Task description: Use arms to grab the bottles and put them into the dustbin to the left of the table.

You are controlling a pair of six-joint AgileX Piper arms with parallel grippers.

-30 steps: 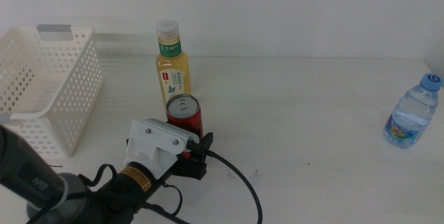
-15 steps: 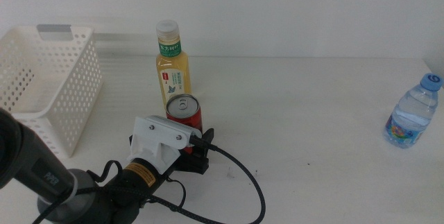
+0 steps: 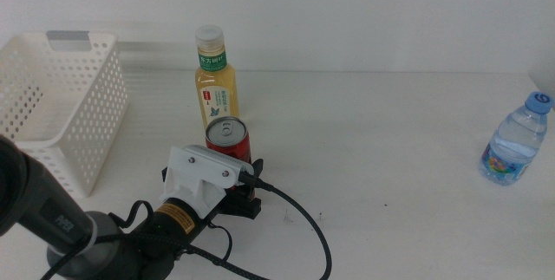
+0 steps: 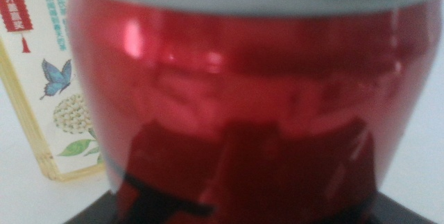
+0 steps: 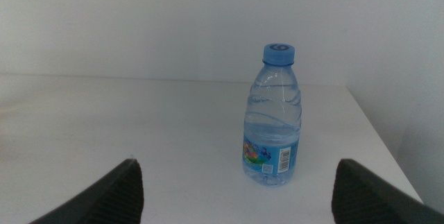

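Note:
The slim red can (image 3: 228, 138) stands on the white table (image 3: 373, 133) just in front of the yellow tea bottle (image 3: 216, 85). My left gripper (image 3: 234, 181) reaches in from the lower left and is shut on the can's lower body. In the left wrist view the can (image 4: 236, 99) fills the picture, with the tea bottle's label (image 4: 35, 92) beside it. The clear, blue-capped water bottle (image 3: 516, 141) stands alone at the far right. My right gripper (image 5: 236, 196) is open and faces that water bottle (image 5: 272, 116) from a distance. It is outside the middle view.
The white perforated dustbin (image 3: 78, 115) sits at the table's left edge, a hand's width left of the can. A black cable (image 3: 303, 228) trails from the left wrist across the table's front. The table's right edge runs close to the water bottle.
The left wrist slid slightly right and nearer the can, then settled. The can's top has shifted a touch left and up.

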